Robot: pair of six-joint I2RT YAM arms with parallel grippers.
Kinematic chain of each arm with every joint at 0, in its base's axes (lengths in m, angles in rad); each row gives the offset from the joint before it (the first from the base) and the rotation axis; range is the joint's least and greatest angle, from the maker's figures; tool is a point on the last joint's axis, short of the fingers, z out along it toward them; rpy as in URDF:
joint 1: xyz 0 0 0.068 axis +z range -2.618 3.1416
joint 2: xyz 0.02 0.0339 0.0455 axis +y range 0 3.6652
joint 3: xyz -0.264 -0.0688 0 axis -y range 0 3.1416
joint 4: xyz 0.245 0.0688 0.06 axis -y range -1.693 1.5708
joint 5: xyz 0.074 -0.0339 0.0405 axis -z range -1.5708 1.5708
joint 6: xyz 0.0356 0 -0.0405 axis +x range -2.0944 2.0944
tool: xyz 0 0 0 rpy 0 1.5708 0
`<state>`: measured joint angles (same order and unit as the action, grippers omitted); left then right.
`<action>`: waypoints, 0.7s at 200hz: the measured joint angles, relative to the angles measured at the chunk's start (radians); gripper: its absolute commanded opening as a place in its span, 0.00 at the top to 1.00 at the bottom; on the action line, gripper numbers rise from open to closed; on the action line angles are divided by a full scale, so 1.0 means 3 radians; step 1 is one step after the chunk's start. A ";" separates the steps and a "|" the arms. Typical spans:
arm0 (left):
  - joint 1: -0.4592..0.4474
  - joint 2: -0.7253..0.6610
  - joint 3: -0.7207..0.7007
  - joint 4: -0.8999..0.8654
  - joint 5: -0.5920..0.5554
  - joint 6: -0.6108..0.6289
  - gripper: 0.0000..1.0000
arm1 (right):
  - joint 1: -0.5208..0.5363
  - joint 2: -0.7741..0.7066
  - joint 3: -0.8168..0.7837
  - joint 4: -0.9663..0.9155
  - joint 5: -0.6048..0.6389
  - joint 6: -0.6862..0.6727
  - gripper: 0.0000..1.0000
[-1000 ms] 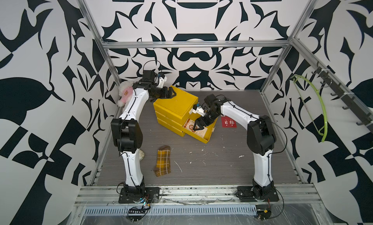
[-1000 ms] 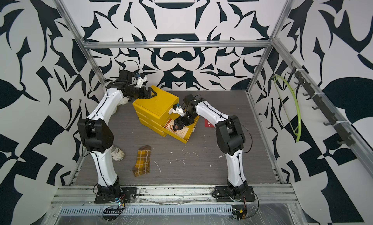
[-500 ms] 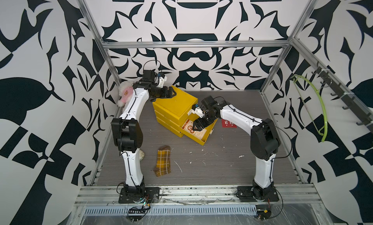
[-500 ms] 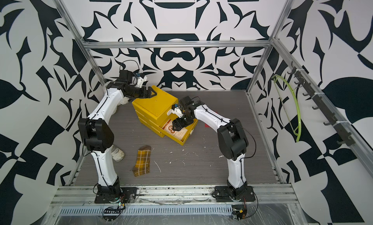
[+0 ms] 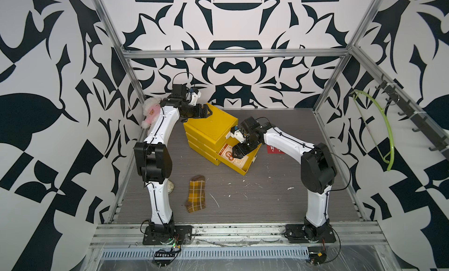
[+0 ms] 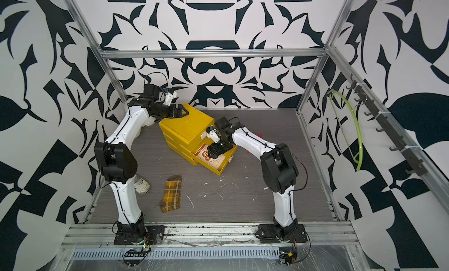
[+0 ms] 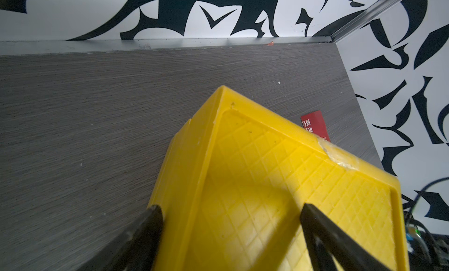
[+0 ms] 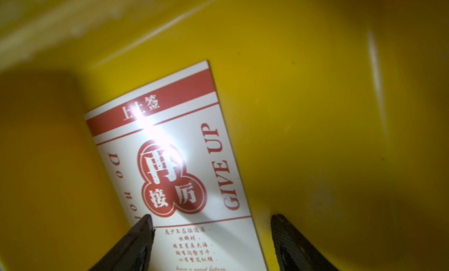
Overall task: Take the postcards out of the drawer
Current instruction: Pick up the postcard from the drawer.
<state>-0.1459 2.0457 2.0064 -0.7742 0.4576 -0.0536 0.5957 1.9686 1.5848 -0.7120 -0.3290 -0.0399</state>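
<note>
The pulled-out middle drawer of the yellow plastic box is open on top, with yellow walls at its sides. The black right gripper fills part of it (fingers wide apart). In front, the grey wood floor has room, but a yellow-brown checked sock lies there.

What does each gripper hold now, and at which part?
Nothing is held. The right gripper stands open over the cream postcard in the drawer; the left gripper stands open astride a corner of the yellow cabinet.
</note>
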 measured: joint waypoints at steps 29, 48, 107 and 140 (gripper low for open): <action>0.0001 0.0011 0.0013 0.0019 -0.0017 -0.0004 0.07 | 0.0008 0.0000 -0.0071 0.0106 -0.0248 0.0117 0.22; 0.0004 0.0013 0.0013 0.0038 -0.0015 0.0005 0.07 | 0.0008 0.0000 -0.0112 0.0170 -0.0403 0.0172 0.22; 0.0018 0.0013 0.0013 0.0074 -0.0025 0.0018 0.07 | -0.0013 0.0010 -0.0233 0.0378 -0.0952 0.0429 0.23; 0.0027 0.0013 0.0013 0.0088 -0.0032 0.0018 0.07 | -0.0013 0.0010 -0.0301 0.0512 -0.1161 0.0551 0.21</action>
<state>-0.1379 2.0495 2.0102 -0.7479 0.4480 -0.0483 0.5919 1.9717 1.4944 -0.5583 -0.6773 0.1253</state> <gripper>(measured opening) 0.929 0.781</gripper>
